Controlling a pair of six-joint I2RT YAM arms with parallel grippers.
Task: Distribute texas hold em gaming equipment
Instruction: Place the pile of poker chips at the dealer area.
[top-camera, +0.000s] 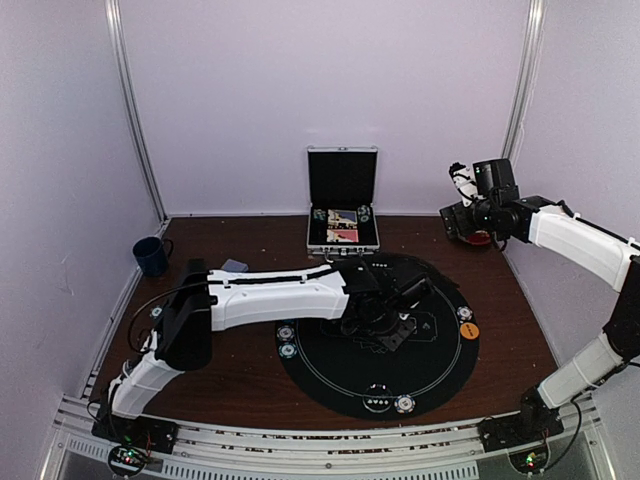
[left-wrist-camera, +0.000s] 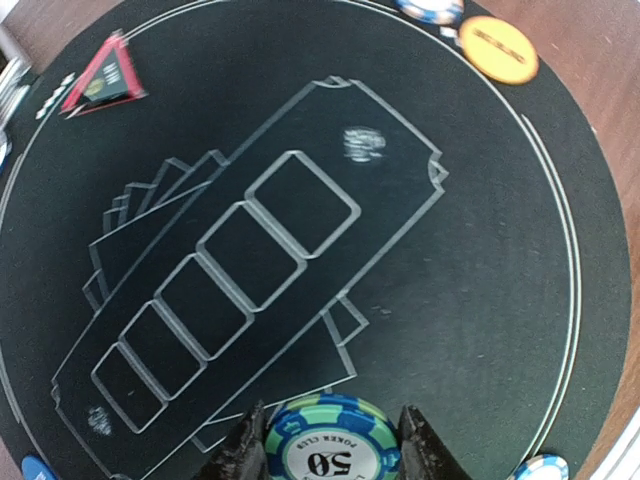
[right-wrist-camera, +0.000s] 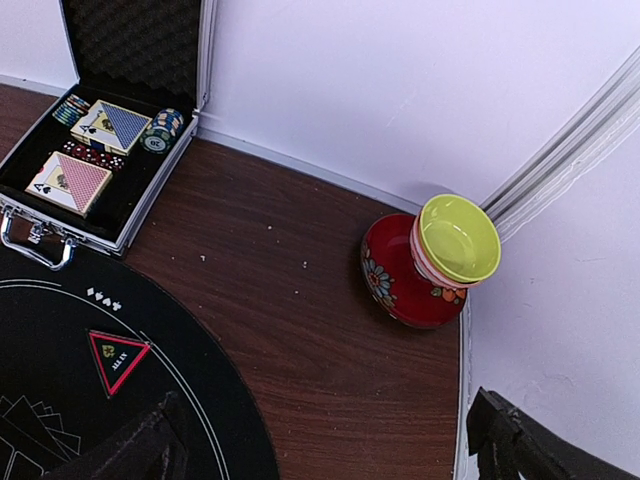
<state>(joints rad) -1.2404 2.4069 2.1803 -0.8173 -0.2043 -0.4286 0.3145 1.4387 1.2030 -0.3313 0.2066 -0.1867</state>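
My left gripper (left-wrist-camera: 332, 414) is shut on a teal and blue poker chip (left-wrist-camera: 330, 452) marked 50, held just above the black round mat (left-wrist-camera: 480, 260). In the top view this gripper (top-camera: 398, 333) hangs over the middle of the mat. Around the mat's rim lie more chips (top-camera: 287, 341), (top-camera: 404, 404), (top-camera: 465, 313) and an orange button (top-camera: 470, 330). My right gripper (right-wrist-camera: 330, 450) stands open, high over the back right corner, with nothing between its fingers. Two card decks (right-wrist-camera: 110, 125), (right-wrist-camera: 68, 183) and stacked chips (right-wrist-camera: 160, 130) sit in the open silver case (right-wrist-camera: 35, 235).
A red flowered bowl (right-wrist-camera: 395, 275) with a yellow-green bowl (right-wrist-camera: 458, 238) nested in it stands by the right wall. A dark blue mug (top-camera: 152, 256) is at the back left. A red triangle marker (left-wrist-camera: 105, 78) shows on the mat.
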